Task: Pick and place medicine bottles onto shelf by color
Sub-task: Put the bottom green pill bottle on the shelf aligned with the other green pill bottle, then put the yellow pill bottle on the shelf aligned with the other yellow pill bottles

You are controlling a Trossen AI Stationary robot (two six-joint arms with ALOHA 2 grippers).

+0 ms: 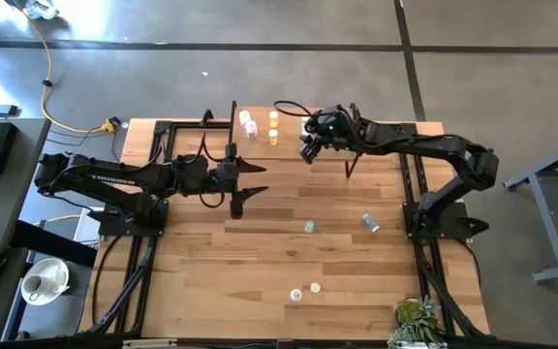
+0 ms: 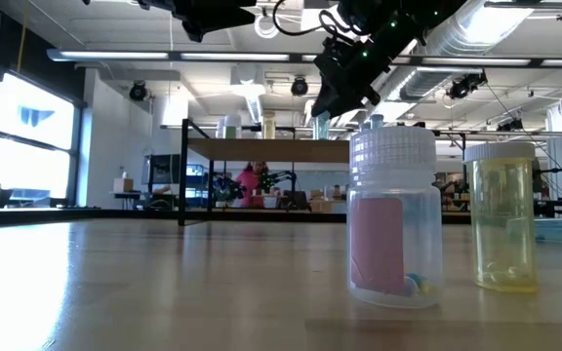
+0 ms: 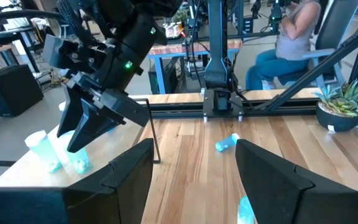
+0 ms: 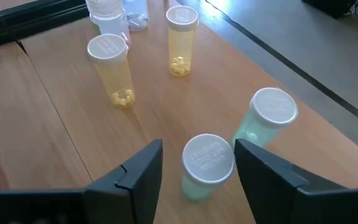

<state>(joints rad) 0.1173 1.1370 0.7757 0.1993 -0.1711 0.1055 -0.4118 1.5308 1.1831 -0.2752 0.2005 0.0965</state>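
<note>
The right tool (image 4: 197, 165) hovers spread wide above a green bottle (image 4: 207, 167) standing on the shelf (image 4: 55, 130) beside a second green bottle (image 4: 267, 118), near two yellow bottles (image 4: 110, 71). The left tool (image 1: 250, 181) waits open over the worktop (image 1: 260, 262).

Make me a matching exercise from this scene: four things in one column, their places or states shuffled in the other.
Things:
1. left hand
2. right hand
3. yellow bottles
4. teal bottle near the right arm's base

States:
A. upright on the shelf
B. lying on the table
C. open above bare table
D. open around a shelf teal bottle

Pairs: 1-C, 2-D, 3-A, 4-B
</note>
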